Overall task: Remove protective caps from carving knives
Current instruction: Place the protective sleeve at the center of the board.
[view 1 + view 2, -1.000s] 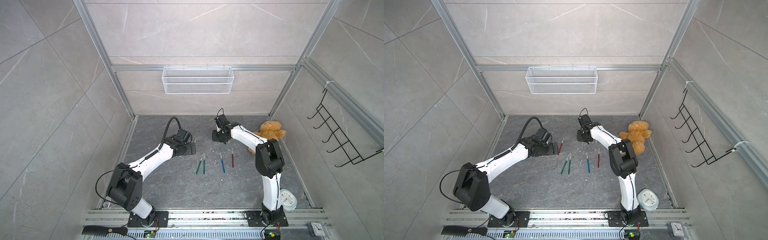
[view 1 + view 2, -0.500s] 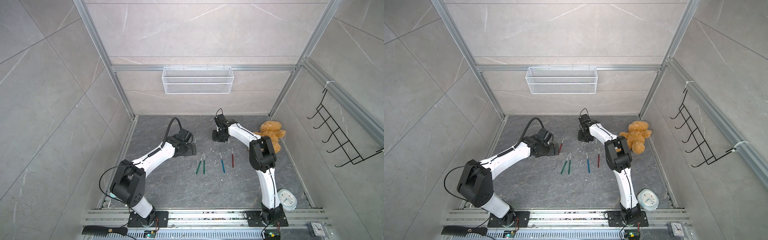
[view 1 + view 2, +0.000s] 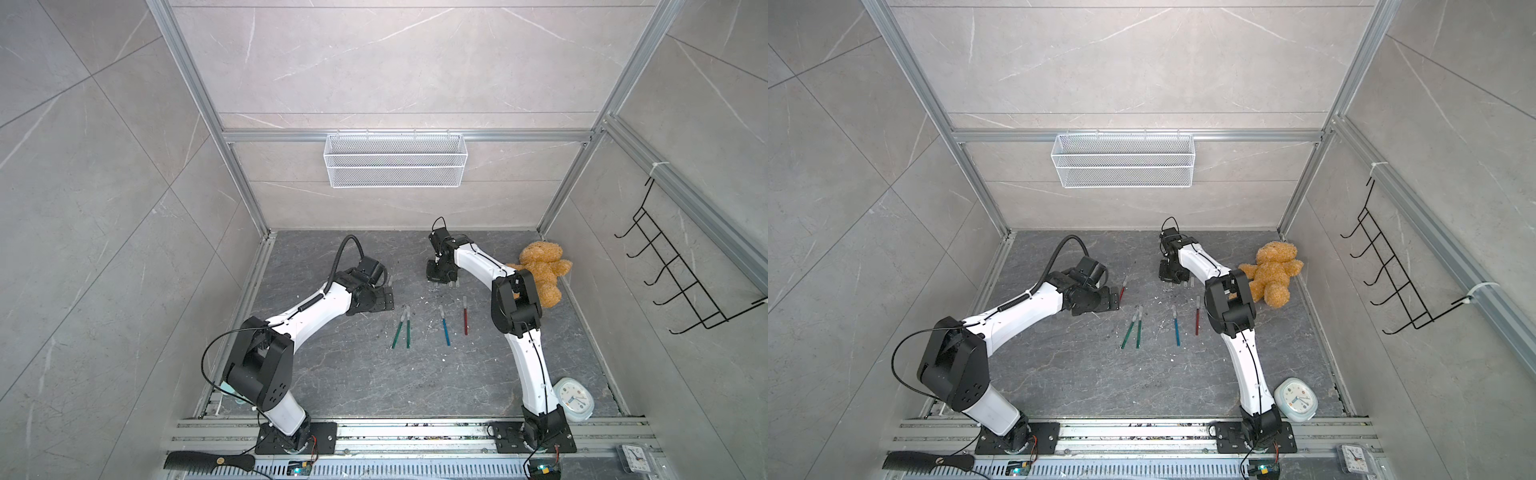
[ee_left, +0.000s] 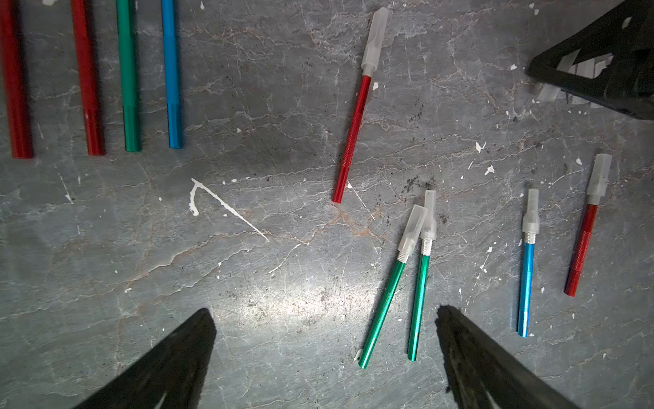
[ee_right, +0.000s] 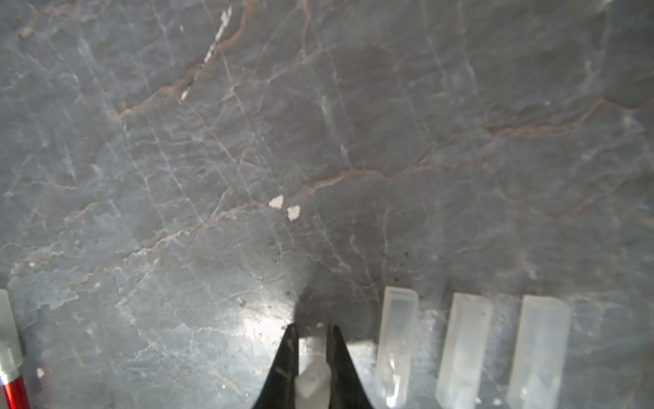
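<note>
Well, the right gripper is low over the floor at about one o'clock from the pair of green knives, pinched nearly shut on a pulled-off cap just beside three loose caps in a row, so I'd say it is setting this one down. The left gripper hangs wide open and empty at about eleven o'clock from that pair. Next it needs a clean release, then a capped knife to grip by handle and cap.
</note>
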{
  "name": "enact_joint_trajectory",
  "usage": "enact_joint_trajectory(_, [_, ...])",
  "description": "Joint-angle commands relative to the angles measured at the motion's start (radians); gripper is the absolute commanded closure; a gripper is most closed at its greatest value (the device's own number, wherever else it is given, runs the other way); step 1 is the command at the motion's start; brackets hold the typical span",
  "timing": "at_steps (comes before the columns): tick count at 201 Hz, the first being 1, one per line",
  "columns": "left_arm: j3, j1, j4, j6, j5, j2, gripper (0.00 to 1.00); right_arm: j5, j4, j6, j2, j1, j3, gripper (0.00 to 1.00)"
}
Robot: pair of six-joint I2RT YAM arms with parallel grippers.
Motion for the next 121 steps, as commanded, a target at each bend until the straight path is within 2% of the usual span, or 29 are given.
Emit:
enact_joint_trajectory(1, [0.046,-0.003,-0.026,-0.008,0.029,0.024,0.0,0.032,-0.07,-0.01,0.033,-0.001,0.04,1.0])
enact_joint_trajectory(42, [0.05,-0.003,-0.03,-0.008,0.015,0.021,0.0,0.054,-0.14,-0.011,0.074,-0.002,0.112,1.0])
enact_joint_trajectory(71, [0.051,-0.003,-0.029,-0.008,0.016,0.022,0.0,0.046,-0.162,-0.007,0.083,-0.002,0.143,0.89])
enact_joint_trajectory(121, [0.053,-0.003,-0.031,-0.008,0.019,0.022,0.0,0.047,-0.173,-0.003,0.073,-0.003,0.153,0.81])
